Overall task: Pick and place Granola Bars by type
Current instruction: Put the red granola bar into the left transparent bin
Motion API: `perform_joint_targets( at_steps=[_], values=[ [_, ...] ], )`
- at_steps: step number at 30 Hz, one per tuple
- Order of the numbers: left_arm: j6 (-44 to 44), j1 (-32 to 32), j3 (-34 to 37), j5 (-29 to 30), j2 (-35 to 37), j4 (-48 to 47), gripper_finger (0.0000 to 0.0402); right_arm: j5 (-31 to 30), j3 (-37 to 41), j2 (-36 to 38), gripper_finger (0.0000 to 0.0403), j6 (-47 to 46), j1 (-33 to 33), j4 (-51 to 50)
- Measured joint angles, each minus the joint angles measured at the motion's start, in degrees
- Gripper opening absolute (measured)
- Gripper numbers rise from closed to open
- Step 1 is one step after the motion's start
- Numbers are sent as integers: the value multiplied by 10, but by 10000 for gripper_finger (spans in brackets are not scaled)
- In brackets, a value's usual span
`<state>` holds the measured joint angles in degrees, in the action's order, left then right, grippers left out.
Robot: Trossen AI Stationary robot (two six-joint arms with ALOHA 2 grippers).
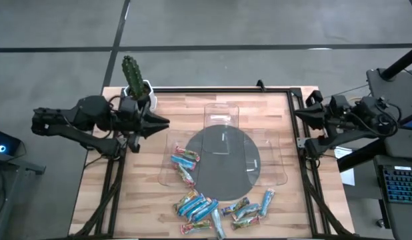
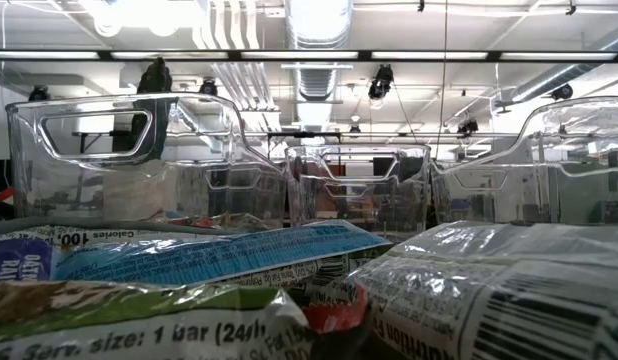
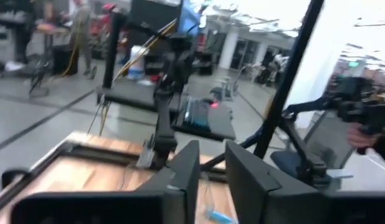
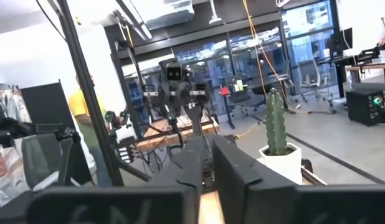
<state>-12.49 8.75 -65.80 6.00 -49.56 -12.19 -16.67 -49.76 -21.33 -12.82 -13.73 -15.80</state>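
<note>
Several granola bars [image 1: 219, 210] in blue, green and silvery wrappers lie heaped on the wooden table near its front edge; in the low view the granola bars [image 2: 219, 255] fill the foreground. A few more bars [image 1: 184, 160] lie in the left clear tray [image 1: 167, 175]. My left gripper [image 1: 166, 122] hovers over the table's left part, pointing level toward the right, fingers close together with nothing between them [image 3: 212, 168]. My right gripper [image 1: 297, 115] is shut and empty [image 4: 208, 158] at the table's right edge, pointing left.
A grey round disc [image 1: 226, 160] lies mid-table between three clear trays, one to the far side [image 1: 221, 113] and one to the right [image 1: 276, 160]. A potted cactus [image 1: 133, 75] stands at the far left corner. A person in yellow [image 4: 86, 124] stands beyond the table.
</note>
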Motion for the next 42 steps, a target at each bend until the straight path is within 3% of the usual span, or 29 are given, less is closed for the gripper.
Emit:
perform_joint_targets(
  at_steps=[4, 9, 19, 34, 42],
  values=[
    [28, 0, -40, -48, -31, -1, 7, 0, 8, 24, 9, 8, 0, 1],
    [38, 0, -100, -106, -72, -23, 1, -6, 8, 43, 9, 8, 0, 2],
    [35, 48, -240, -204, -184, -194, 0, -46, 7, 60, 9, 8, 0, 0],
    [-109, 158, -355, -201, -352, -242, 0, -48, 7, 59, 8, -47, 0, -14],
    [-86, 222, -381, -201, -398, -255, 0, -50, 7, 56, 8, -100, 0, -55]
  ],
)
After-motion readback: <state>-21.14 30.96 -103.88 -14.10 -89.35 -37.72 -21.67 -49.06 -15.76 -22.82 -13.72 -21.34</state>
